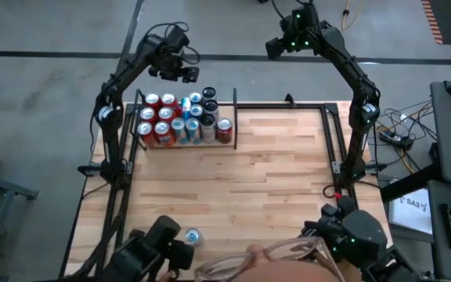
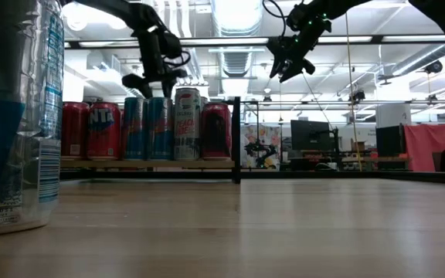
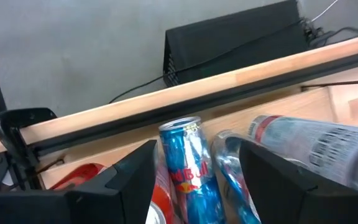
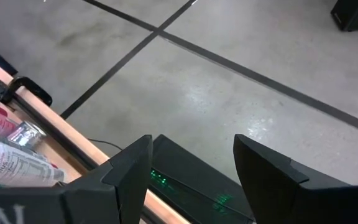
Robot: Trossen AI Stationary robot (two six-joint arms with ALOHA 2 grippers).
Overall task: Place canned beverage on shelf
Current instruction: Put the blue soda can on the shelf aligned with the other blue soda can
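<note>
Overhead, shelf (image 1: pixel 229 117) taken as landmark: narrow black-framed bay with wood floor at the counter's (image 1: pixel 272 172) far edge, packed with upright cans (image 1: pixel 180 121), red, blue and silver, tops showing. Left hand (image 1: pixel 188 74) hangs above the shelf's back edge, just beyond the rear row; fingers (image 3: pixel 126 177) spread, nothing between them, with a blue can (image 3: pixel 188 168) and a silver can (image 3: pixel 309 146) seen past them in the wrist view. From table height the same hand (image 2: pixel 154 79) sits clear above the can tops, not touching. Right hand (image 1: pixel 276 48) is raised well off to the shelf's right and behind it, past the counter's far edge, over grey floor; fingers (image 4: pixel 129 171) apart, empty. One lone silver-and-blue can (image 1: pixel 192 236) stands upright at the counter's near edge, well apart from the shelf, close to the low camera (image 2: pixel 14 116). Bay to the shelf's right is wider, same black frame (image 1: pixel 331 133).
</note>
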